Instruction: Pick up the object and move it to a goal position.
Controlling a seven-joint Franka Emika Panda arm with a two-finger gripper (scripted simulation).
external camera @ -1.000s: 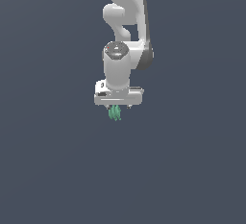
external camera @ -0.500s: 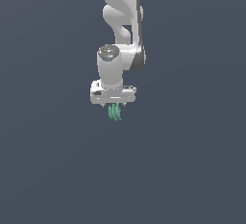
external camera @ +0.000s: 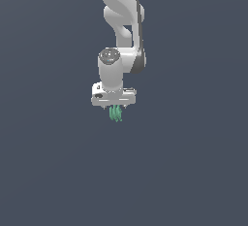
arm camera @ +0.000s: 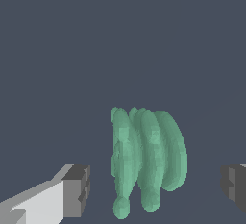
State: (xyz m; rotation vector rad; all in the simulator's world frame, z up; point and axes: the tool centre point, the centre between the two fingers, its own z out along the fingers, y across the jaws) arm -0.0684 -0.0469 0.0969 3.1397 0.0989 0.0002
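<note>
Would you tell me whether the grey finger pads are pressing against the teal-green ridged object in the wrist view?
No, both grey finger pads stand clear of the teal-green ridged object, with background showing between.

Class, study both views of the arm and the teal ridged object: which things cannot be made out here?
- Exterior view: the fingers, hidden under the gripper bar; the teal ridged object is too small for detail.
- Wrist view: gaps show between the object and each finger, so contact is unclear.
- Any goal position: not visible in either view.
</note>
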